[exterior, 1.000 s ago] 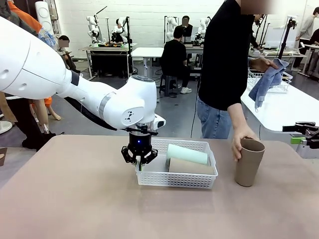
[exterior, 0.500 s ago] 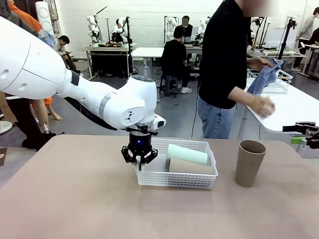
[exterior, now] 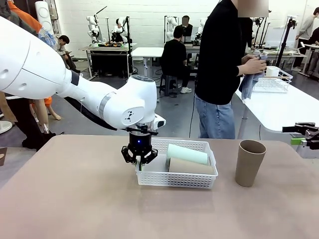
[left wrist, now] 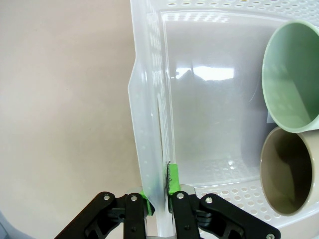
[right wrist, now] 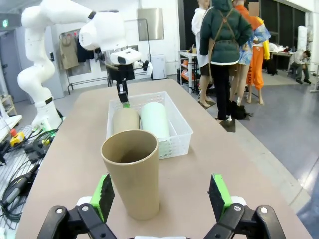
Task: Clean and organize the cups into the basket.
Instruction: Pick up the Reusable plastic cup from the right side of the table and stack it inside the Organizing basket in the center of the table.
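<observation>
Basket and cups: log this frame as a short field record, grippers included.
basket: on the table, two cups lying inside
mint cup: on its side, far half of the basket
tan cup: on its side beside the mint cup, near half
standing tan cup: upright on the table, outside the basket
left gripper: shut on the basket's end wall
right gripper: open, facing the standing tan cup, holding nothing
person: turned to another table, handling a blue cloth

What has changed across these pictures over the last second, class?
The person's hand let go of the standing tan cup and withdrew to the blue cloth at the far table. Unchanged: the left pincer shut on the basket wall, two cups lying inside.
</observation>
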